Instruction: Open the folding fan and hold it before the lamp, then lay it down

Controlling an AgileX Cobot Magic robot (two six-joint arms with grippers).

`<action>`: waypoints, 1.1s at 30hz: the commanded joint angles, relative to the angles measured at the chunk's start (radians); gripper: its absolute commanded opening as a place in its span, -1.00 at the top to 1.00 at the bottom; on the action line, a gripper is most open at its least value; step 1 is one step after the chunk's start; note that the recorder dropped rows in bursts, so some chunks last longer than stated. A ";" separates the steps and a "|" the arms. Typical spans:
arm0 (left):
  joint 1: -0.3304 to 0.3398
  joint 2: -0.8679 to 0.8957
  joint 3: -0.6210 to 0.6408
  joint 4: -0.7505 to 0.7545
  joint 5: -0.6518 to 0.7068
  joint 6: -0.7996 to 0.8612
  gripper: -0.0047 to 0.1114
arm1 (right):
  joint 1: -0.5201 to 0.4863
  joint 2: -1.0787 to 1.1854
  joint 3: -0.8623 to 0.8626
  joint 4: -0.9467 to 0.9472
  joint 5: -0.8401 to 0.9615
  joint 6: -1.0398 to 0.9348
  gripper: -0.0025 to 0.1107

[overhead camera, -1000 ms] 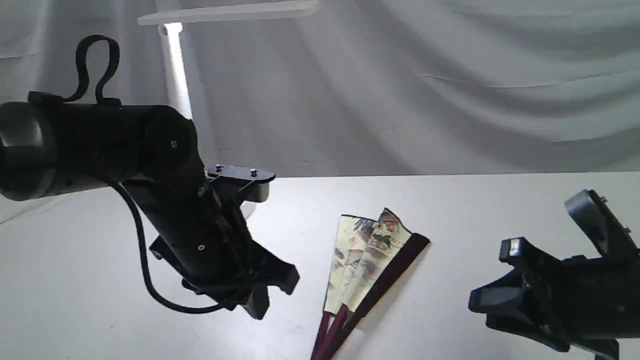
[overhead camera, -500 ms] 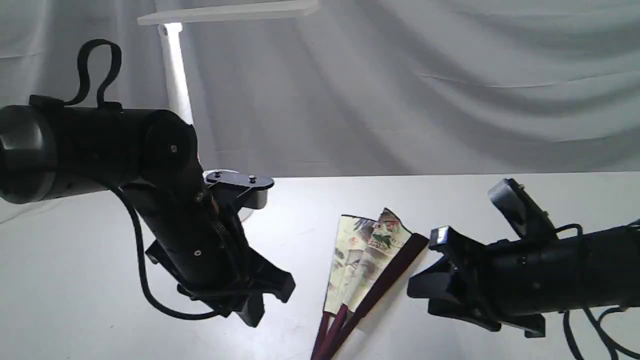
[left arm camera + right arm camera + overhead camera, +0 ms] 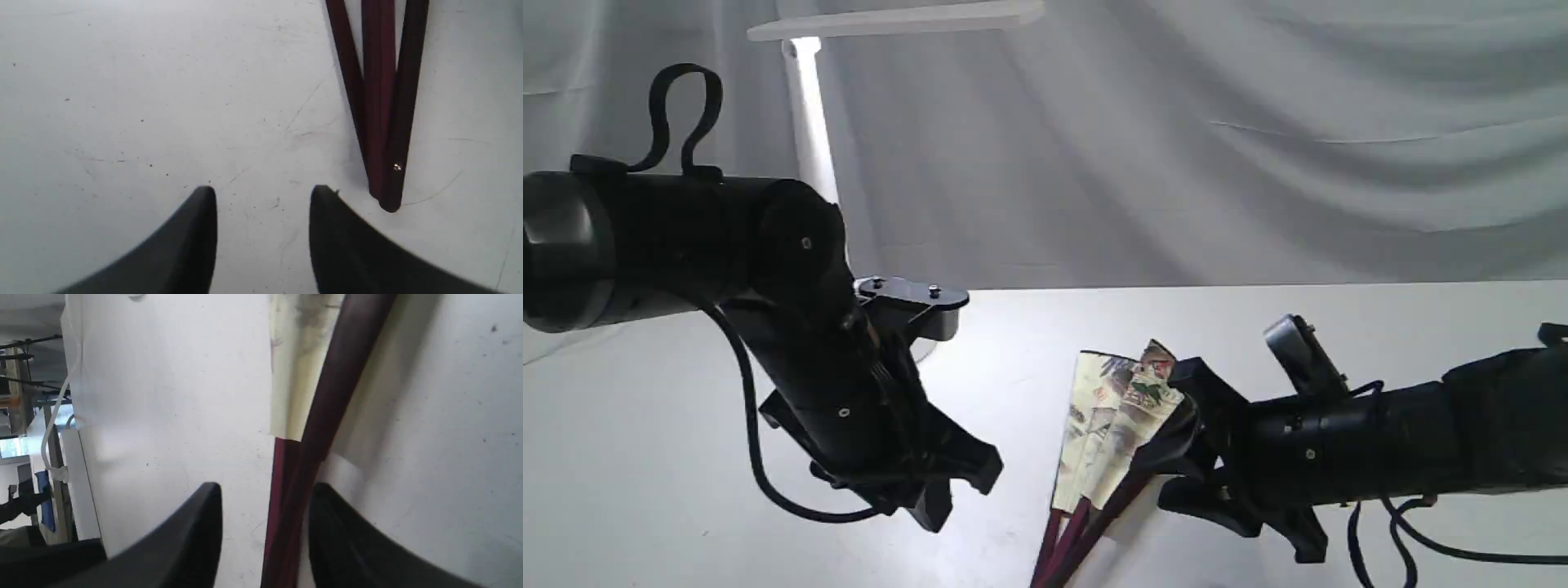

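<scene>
The folding fan (image 3: 1112,429) lies partly spread on the white table (image 3: 1045,327), cream painted paper towards the back and maroon ribs (image 3: 380,102) converging near the front edge. My right gripper (image 3: 1180,445) is open at the fan's right side, and its fingers straddle the dark outer rib (image 3: 327,408) beside the paper (image 3: 292,355). My left gripper (image 3: 956,494) hangs open and empty just above the table, left of the rib ends; in the left wrist view the left gripper (image 3: 261,196) sits beside the pivot. The lamp stem (image 3: 809,114) and flat head (image 3: 898,18) stand at the back left.
A draped grey cloth (image 3: 1217,147) closes off the back. The left arm's black body (image 3: 792,310) hides most of the lamp's base. In the right wrist view the table's edge (image 3: 79,428) shows, with room clutter beyond.
My right arm has swung left across the table and now has its open fingers around the fan's outer rib. The left arm shifted slightly and then held still.
</scene>
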 commanded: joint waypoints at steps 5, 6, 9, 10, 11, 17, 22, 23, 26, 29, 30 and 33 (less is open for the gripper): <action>0.001 -0.011 0.004 0.008 -0.015 -0.001 0.28 | 0.037 0.078 -0.006 0.088 0.003 -0.020 0.32; 0.001 -0.011 0.004 0.008 -0.015 -0.001 0.28 | 0.041 0.085 -0.007 0.088 -0.005 -0.020 0.32; 0.001 -0.011 0.004 0.008 -0.014 -0.001 0.28 | 0.052 0.098 -0.018 0.088 -0.053 -0.014 0.32; 0.001 -0.011 0.004 0.008 -0.014 -0.001 0.28 | 0.060 0.098 -0.018 0.088 -0.081 -0.003 0.32; 0.001 -0.011 0.004 0.008 -0.014 -0.001 0.28 | 0.062 0.098 -0.018 0.088 -0.101 -0.001 0.32; 0.001 -0.011 0.004 0.006 -0.013 -0.001 0.28 | 0.075 0.098 -0.018 0.088 -0.161 0.003 0.32; 0.001 -0.011 0.004 0.006 -0.013 -0.001 0.28 | 0.080 0.098 -0.066 0.088 -0.117 0.006 0.32; 0.001 -0.011 0.004 0.006 -0.013 -0.001 0.28 | 0.085 0.098 -0.084 0.088 -0.127 0.006 0.32; 0.001 -0.011 0.004 0.006 -0.013 -0.001 0.28 | 0.090 0.098 -0.105 0.088 -0.168 0.040 0.32; 0.001 -0.011 0.004 0.006 -0.013 -0.001 0.28 | 0.090 0.098 -0.105 0.088 -0.204 0.072 0.32; 0.001 -0.011 0.004 0.006 -0.013 -0.001 0.28 | 0.090 0.098 -0.105 0.088 -0.214 0.072 0.32; 0.001 -0.010 0.004 0.006 -0.015 -0.001 0.28 | 0.090 0.098 -0.105 0.088 -0.227 0.072 0.32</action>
